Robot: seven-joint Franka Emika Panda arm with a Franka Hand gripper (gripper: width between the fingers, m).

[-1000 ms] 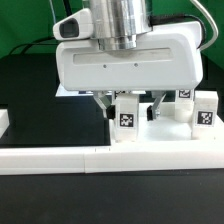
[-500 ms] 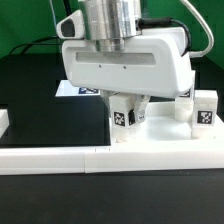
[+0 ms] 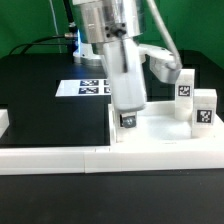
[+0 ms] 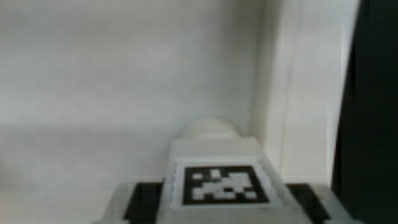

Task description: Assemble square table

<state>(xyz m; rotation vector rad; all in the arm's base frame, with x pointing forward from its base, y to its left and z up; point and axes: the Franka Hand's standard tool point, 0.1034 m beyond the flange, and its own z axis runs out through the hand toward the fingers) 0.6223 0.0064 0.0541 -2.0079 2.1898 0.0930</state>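
Item: robot gripper, turned edge-on since half a second ago, jaws clamping small white tagged plastic leg over large white square plastic tabletop; screwing under way.

exterior: front-on, slightly above, close | wrist: super close, looking down at a leg | shared: that leg on the top

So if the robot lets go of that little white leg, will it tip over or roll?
Probably not roll: the leg looks blocky with flat tagged faces. It seems stiff, hard plastic, likely light. Stood alone it might tip, being narrow, though two legs stand upright on the table top. Its base shows below the gripper.
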